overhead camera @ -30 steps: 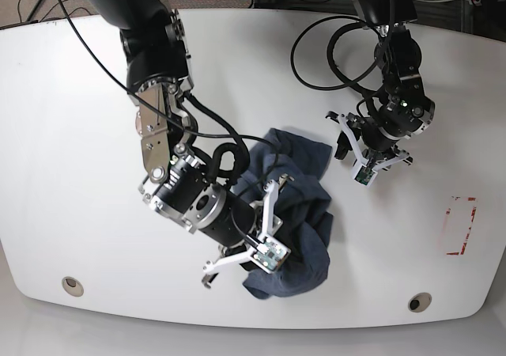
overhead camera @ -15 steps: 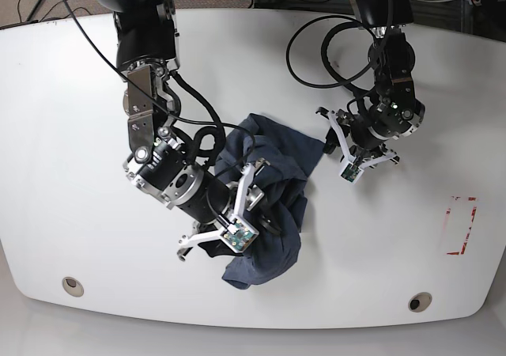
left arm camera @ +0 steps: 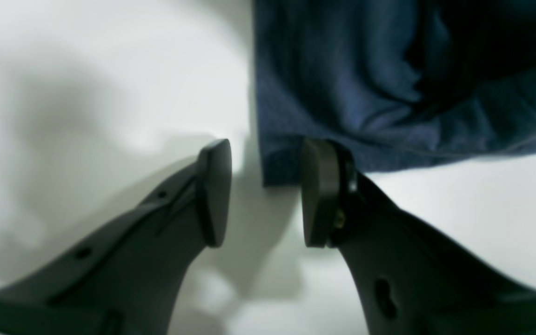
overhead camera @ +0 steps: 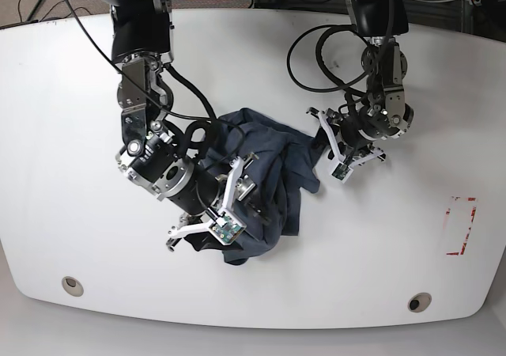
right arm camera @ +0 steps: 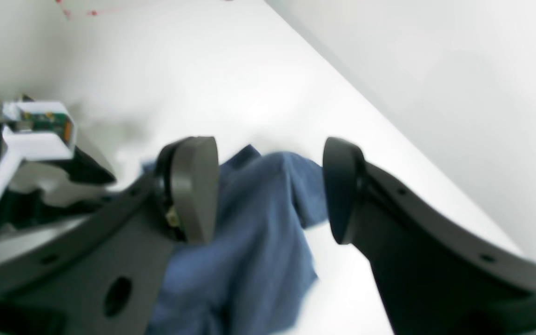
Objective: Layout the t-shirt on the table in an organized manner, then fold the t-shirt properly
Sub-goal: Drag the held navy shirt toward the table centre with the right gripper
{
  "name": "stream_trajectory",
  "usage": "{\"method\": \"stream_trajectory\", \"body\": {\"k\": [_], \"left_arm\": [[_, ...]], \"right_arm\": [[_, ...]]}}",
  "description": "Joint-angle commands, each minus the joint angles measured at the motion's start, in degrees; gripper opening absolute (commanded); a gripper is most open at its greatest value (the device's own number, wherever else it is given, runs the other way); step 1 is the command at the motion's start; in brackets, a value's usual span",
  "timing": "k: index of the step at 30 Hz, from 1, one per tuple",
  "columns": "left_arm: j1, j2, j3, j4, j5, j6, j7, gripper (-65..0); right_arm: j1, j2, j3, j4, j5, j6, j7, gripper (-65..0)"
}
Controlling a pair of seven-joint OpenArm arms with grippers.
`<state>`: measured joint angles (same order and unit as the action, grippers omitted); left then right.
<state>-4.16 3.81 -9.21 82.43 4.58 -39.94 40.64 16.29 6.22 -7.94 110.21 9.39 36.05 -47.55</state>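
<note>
The t-shirt (overhead camera: 261, 186) lies crumpled in a dark blue heap near the middle of the white table (overhead camera: 63, 134), still bunched with nothing laid flat. The biggest risk, as I judge it, is that it gets dragged as a lump rather than spread: both arms work from opposite sides of one pile, and a pull on a fold instead of a true hem or corner would only tighten the tangle. A second risk is a missed pinch on the far side. The left claw (left arm camera: 258, 195) stands with its fingers spread, and only a corner of the cloth edge sits between them; if it presses together there it may catch a thin sliver that slips out. A smaller worry is the shirt sliding toward the near edge of the glossy top.

The right arm reaches down over the heap from the far left of the base view, wrist bent low, and its right claw (right arm camera: 268, 186) is spread with the blue cloth well below the fingers, not pinched. The left arm hangs down with its elbow folded, its claw just beside the shirt's right edge.
</note>
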Motion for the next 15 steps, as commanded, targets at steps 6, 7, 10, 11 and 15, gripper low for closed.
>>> {"method": "stream_trajectory", "body": {"k": [6, 7, 10, 11, 15], "left_arm": [[-1.15, 0.1, 0.03, 1.3, -0.75, -0.06, -1.39, -41.5], [-1.15, 0.01, -0.06, 1.3, -0.75, -0.06, -1.39, -41.5], [-1.07, -0.78, -0.15, 1.83, -0.75, -0.06, -1.3, -41.7], [-1.07, -1.22, -0.15, 2.09, -0.75, -0.06, -1.3, -41.7], [-0.63, -1.75, -0.24, 3.15, -0.84, -0.06, -1.3, -41.7]], "right_arm": [[1.6, 2.35, 5.09, 2.01, 0.77, -0.32, 1.62, -30.6], [1.6, 2.35, 5.35, 1.83, 0.77, -0.32, 1.62, -30.6], [1.6, 2.27, 5.35, 0.69, 0.85, -0.32, 1.62, -30.6], [1.6, 2.18, 5.18, -0.02, 0.85, -0.32, 1.62, -30.6], [3.27, 0.07, 3.42, -5.29, 0.68, -0.32, 1.7, -30.6]]}}
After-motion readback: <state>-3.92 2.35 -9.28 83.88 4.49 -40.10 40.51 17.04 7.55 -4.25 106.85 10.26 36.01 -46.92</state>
